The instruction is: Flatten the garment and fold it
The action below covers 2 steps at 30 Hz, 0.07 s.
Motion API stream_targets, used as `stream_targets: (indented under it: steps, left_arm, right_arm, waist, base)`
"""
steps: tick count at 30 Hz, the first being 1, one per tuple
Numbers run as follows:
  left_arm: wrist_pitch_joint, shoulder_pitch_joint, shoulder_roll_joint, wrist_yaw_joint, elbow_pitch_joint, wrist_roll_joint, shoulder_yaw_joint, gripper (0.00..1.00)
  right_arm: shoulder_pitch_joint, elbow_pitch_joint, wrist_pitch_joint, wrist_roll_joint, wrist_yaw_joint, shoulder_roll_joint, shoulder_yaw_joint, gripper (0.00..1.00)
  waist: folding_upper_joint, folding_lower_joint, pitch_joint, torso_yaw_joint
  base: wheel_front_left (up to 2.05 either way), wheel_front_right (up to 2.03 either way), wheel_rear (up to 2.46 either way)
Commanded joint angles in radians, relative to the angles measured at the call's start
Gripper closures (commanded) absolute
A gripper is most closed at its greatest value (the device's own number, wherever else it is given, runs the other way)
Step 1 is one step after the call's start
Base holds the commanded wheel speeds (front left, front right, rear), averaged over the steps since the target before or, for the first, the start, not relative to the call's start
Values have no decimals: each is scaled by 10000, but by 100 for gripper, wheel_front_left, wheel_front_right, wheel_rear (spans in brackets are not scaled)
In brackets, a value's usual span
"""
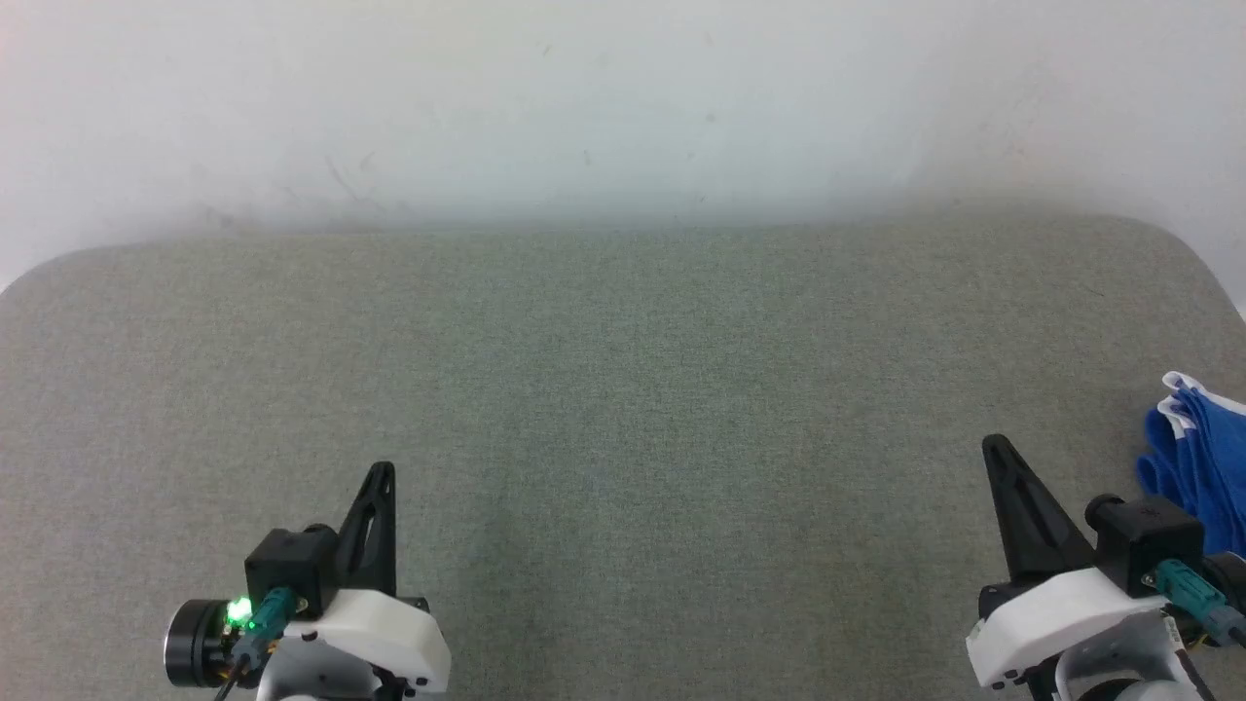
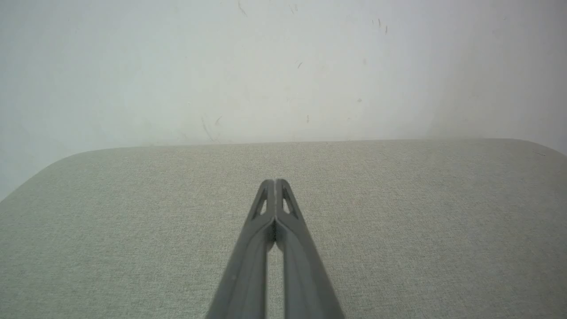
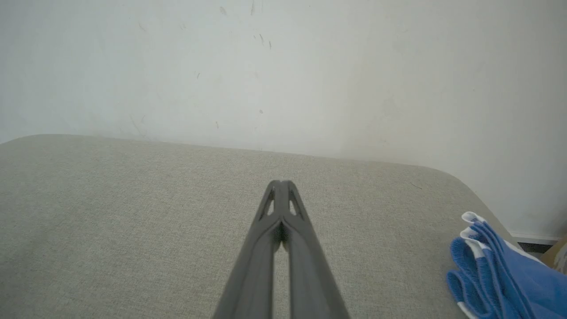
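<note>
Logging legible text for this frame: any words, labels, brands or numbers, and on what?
None can be read.
The garment: blue and white fabric, no legible print.
The left end effector and right end effector: plain dark, no markings.
The wall: scuff marks, not writing.

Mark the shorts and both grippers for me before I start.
Shorts [image 1: 1207, 467], head view, blue fabric at the right edge.
Left gripper [image 2: 275, 184], left wrist view, tips of its shut jaws.
Right gripper [image 3: 280, 185], right wrist view, tips of its shut jaws.
</note>
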Motion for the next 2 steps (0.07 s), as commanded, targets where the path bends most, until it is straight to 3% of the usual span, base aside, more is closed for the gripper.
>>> stream_targets:
  steps: [1,2]
  left_arm:
    - [50,-111,-74,-42,-83,167,79,100]
    - [68,-113,-83,-43,-93,185,88,100]
  right_arm:
    - [-178,73,43,-82,-6,28,39,100]
    - [-189,88,44,-95,-6,28,43,100]
  waist:
    - [-1,-1,-8,-5]
    - [-1,-1,-12,-7]
  base:
    - [0,0,0]
    - [0,0,0]
